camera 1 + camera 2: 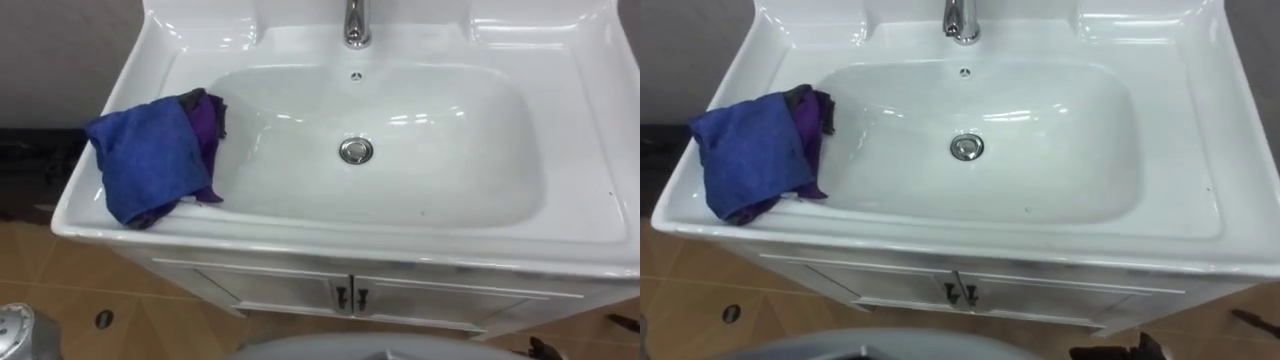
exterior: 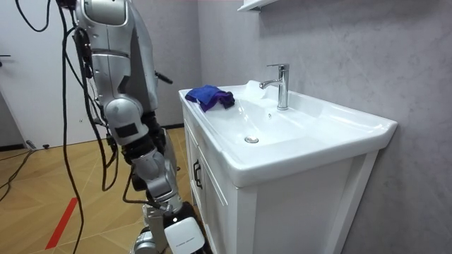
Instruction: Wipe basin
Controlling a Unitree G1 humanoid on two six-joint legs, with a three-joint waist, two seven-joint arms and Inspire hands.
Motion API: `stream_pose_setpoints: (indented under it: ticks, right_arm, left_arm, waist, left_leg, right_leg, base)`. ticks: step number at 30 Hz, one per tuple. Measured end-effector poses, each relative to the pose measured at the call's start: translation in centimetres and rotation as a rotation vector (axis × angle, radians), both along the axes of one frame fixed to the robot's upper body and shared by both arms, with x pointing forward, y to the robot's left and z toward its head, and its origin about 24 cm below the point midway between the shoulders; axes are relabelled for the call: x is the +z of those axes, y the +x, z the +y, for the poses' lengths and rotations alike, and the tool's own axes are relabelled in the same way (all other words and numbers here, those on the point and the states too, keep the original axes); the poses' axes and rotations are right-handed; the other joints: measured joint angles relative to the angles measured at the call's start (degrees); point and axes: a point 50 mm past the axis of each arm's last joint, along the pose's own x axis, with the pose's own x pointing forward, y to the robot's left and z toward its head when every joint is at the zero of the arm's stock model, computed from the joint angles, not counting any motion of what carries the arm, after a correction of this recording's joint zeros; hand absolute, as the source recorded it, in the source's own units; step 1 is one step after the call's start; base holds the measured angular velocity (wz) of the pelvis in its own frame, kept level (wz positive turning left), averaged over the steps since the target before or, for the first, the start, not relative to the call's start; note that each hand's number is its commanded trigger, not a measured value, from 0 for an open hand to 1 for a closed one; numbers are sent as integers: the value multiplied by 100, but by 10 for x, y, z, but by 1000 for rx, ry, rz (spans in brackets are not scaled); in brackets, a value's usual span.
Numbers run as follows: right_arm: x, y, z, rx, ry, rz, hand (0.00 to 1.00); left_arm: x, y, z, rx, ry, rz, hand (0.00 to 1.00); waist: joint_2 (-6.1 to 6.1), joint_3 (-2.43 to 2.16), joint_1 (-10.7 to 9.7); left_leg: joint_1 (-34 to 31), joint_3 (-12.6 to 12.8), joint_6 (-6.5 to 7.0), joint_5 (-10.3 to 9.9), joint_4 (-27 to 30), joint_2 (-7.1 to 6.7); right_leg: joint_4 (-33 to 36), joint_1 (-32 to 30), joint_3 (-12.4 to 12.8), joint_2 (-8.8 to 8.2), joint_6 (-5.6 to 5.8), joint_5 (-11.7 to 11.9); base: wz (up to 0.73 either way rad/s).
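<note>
- Basin point(image 1: 400, 190): white bowl looks clean and dry; drain point(image 1: 356, 150) bare.
- Blue cloth point(image 1: 150, 155) bunched on the basin's left rim, held by nothing.
- Fits either stage: cloth waiting for wiping, or set down afterwards.
- Robot stands at the cabinet point(image 1: 350, 295) front; state of its fingers: cannot tell.

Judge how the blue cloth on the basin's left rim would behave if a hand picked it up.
The cloth lies crumpled in folds, so it is probably floppy and would drape. It looks light. Part of it hangs over the rim of the glossy basin, so a push might slide it.
</note>
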Motion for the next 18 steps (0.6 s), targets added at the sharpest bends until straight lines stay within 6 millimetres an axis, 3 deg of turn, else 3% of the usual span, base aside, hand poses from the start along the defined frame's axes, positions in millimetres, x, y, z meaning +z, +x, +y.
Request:
stream_pose_setpoints:
  ticks: [6, 10, 18]
  right_arm:
    - [0, 0, 0, -3, 2, -2, 0]
    - [0, -3, 0, -13, -2, 7, 0]
    - [-2, -4, 2, -10, 9, 39, 0]
  left_arm:
    - [-51, -29, -18, 117, -238, 106, 0]
    - [-68, -51, -27, 165, -295, 198, 0]
    - [-98, -91, -55, 144, -425, 412, 0]
  waist:
    - [1, 9, -17]
    - [-12, 34, -22]
    - [-8, 39, -93]
  left_leg:
    - [-27, -112, 9, -9, 34, -9]
    - [-20, -93, 9, -9, 22, -13]
    - [-70, -117, 9, -7, -11, -19]
  right_leg:
    - [39, 8, -89, -9, 1, 0]
    - [39, 21, -97, -12, 1, 0]
    - [35, -8, -159, -15, 3, -1]
  base:
    - [5]
    - [0]
    - [2]
